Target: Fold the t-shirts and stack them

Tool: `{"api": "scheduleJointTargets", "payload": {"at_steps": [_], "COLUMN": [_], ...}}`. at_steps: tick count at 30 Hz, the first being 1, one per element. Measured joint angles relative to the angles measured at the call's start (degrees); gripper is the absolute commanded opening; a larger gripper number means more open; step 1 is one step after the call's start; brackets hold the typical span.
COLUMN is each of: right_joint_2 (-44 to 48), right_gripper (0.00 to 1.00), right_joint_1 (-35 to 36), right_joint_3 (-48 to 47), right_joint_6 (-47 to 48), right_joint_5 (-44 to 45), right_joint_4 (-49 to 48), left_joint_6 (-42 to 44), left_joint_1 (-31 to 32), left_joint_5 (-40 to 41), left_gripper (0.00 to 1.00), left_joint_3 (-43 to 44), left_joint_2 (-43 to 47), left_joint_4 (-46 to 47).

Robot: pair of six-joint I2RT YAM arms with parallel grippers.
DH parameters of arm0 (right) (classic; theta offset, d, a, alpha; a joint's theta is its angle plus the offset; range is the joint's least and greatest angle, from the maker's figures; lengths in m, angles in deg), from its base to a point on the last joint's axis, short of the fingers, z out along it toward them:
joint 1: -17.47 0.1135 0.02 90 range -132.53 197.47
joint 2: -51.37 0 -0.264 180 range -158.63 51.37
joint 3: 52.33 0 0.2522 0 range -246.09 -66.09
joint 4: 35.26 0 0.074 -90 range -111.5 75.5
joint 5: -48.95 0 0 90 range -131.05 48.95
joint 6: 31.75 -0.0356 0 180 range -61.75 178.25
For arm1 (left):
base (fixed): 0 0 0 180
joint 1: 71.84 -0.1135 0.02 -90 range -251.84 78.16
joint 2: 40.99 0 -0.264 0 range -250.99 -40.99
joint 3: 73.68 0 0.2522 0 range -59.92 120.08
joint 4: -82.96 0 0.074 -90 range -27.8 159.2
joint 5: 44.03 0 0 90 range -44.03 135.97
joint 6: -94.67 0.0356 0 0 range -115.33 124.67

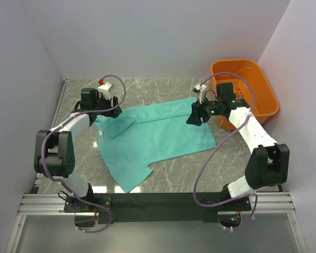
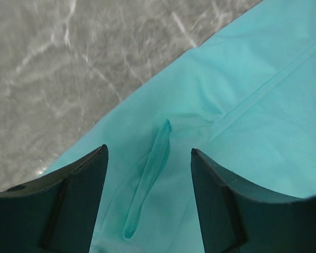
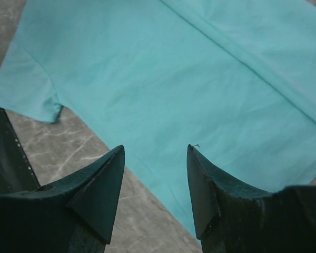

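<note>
A plain teal t-shirt (image 1: 158,134) lies spread, partly folded, on the grey marble table. My left gripper (image 1: 111,112) is open over the shirt's far left corner; in the left wrist view its jaws (image 2: 148,153) straddle a raised cloth fold (image 2: 152,168) without touching it. My right gripper (image 1: 193,119) is open over the shirt's far right edge; in the right wrist view it (image 3: 155,150) hovers above the hem of the cloth (image 3: 200,89), with a sleeve (image 3: 34,89) at the left. Both grippers hold nothing.
An orange plastic basket (image 1: 263,89) stands at the back right, just behind the right arm. White walls close in the table on the left, back and right. A black rail (image 1: 158,200) runs along the near edge.
</note>
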Motion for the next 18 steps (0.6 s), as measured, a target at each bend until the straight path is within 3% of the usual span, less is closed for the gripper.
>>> {"api": "scheduleJointTargets", "payload": {"at_steps": [8, 18], "right_joint_2": [-0.9, -1.5], "right_gripper": [0.57, 0.57], "right_joint_1": [0.0, -0.2], "right_joint_3": [1.0, 1.0], "right_joint_6": [-1.5, -1.9], "right_joint_5": [-2.4, -2.6], "right_joint_4": [0.1, 0.1], "left_joint_6": [-4.6, -3.6], "left_joint_1": [1.4, 4.8], "left_joint_5": [3.7, 3.5], "left_gripper": [0.67, 0.64], "left_joint_3": [5.0, 8.0], "left_joint_2": [-8.7, -12.0], "left_joint_4": [-5.3, -10.9]}}
